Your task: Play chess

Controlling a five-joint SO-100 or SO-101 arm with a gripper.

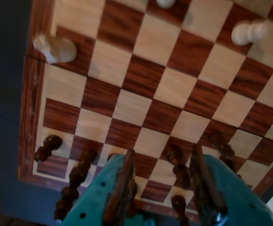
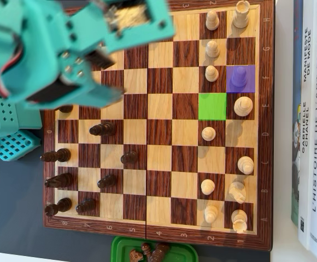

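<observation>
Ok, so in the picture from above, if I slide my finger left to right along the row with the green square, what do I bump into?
Teal robot arm → green square → white chess piece → books beside the board.

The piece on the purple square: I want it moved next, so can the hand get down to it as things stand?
Probably yes. The piece on the purple square stands uncovered at the board's far side, while the hand hovers open over the dark pieces. White neighbours stand close, so clearance is tight.
</observation>
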